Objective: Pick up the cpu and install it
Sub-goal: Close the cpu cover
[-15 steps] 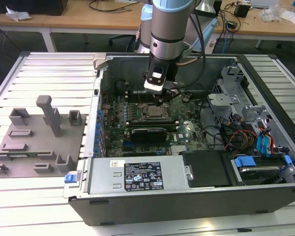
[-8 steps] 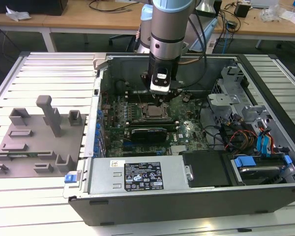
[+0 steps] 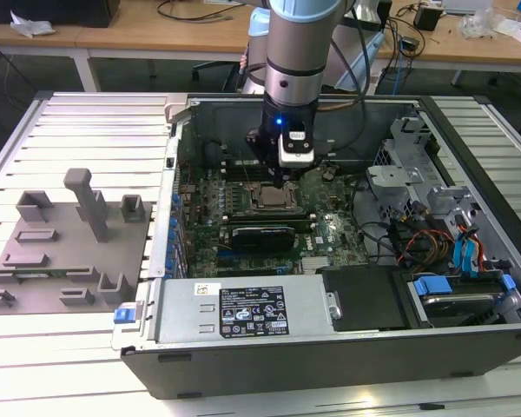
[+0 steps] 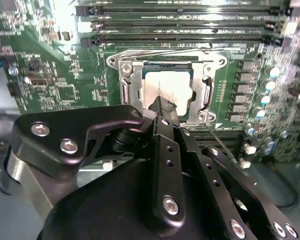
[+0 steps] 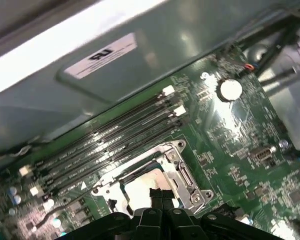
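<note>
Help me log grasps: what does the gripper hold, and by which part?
Nothing, it seems: the gripper is shut, its tips together over the cpu, which lies flat in the socket.

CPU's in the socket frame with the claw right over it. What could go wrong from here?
1. The claw is shut, tips over the cpu; pushing down off-centre could tilt it in the socket frame and possibly hurt contacts below.
2. The frame's metal edges hug the chip closely; a sideways drag might snag them or scratch its top.
</note>
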Tool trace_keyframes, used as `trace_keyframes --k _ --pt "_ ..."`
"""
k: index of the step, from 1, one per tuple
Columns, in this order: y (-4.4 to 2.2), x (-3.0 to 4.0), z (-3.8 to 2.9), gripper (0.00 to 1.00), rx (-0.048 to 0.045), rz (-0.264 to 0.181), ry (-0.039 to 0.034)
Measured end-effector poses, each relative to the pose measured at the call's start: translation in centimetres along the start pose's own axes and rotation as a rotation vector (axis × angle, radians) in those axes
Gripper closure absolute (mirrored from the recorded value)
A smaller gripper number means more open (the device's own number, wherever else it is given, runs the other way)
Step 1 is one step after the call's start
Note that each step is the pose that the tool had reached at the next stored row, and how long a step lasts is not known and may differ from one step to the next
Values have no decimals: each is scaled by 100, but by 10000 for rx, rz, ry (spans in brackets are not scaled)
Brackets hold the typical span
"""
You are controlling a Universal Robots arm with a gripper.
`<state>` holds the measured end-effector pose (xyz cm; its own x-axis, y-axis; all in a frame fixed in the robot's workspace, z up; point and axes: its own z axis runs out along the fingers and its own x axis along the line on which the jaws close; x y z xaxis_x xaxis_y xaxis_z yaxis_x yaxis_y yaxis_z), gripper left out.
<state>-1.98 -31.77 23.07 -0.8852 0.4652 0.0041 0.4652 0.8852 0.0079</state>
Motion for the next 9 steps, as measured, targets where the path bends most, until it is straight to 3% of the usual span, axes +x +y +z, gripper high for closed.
trace_keyframes --k 9 --pt "0 0 3 89 10 -2387 19"
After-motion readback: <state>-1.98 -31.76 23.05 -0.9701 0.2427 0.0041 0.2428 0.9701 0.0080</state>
